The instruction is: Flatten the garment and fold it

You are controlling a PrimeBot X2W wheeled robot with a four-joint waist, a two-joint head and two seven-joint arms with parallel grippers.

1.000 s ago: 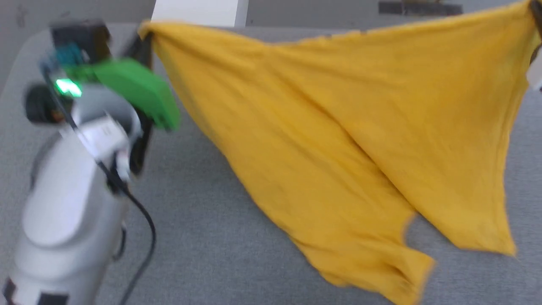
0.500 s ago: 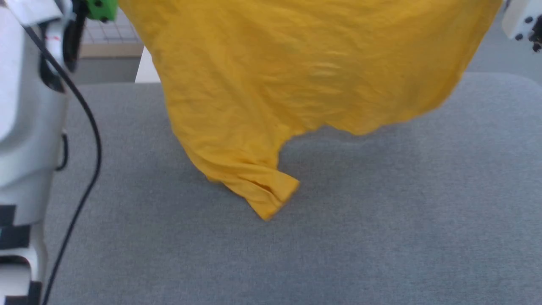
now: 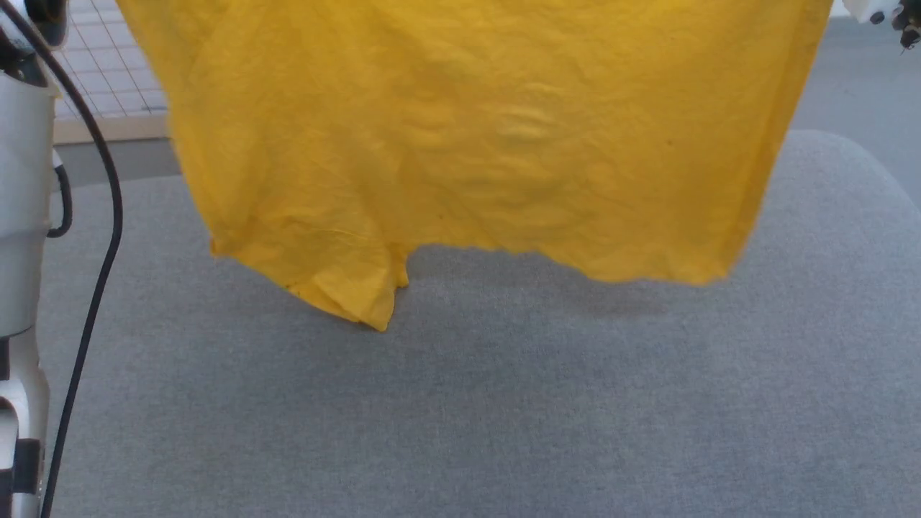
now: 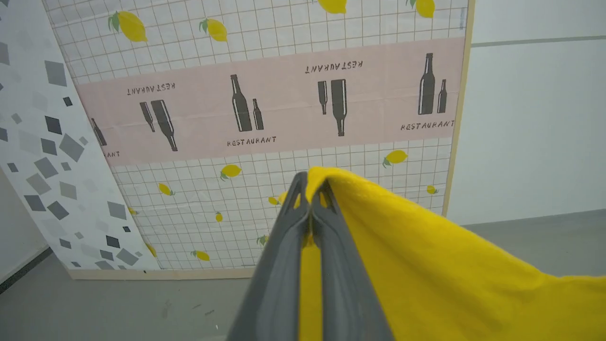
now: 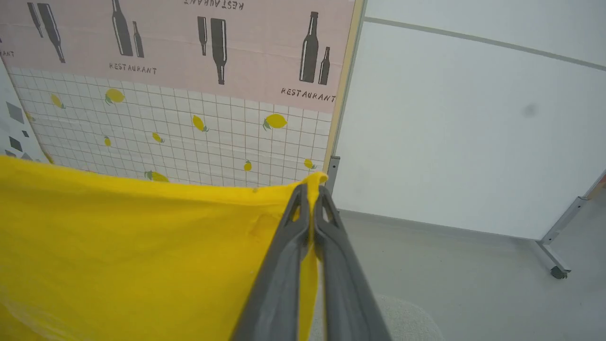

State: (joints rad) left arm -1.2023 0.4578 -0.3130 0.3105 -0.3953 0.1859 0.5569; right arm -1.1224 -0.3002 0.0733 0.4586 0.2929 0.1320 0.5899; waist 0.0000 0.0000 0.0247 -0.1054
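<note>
Raised since a second ago, the garment [image 3: 468,144] no longer slopes in a slack triangle. It hangs as a broad, plain yellow sheet over the grey surface [image 3: 504,417], with one sleeve [image 3: 345,288] drooping lowest at the left. Left pincer [image 4: 310,184] is clenched on one top corner and right pincer [image 5: 310,189] on the other, cloth spanning between them. Lemon-print wall panel [image 4: 265,28] stands behind.
</note>
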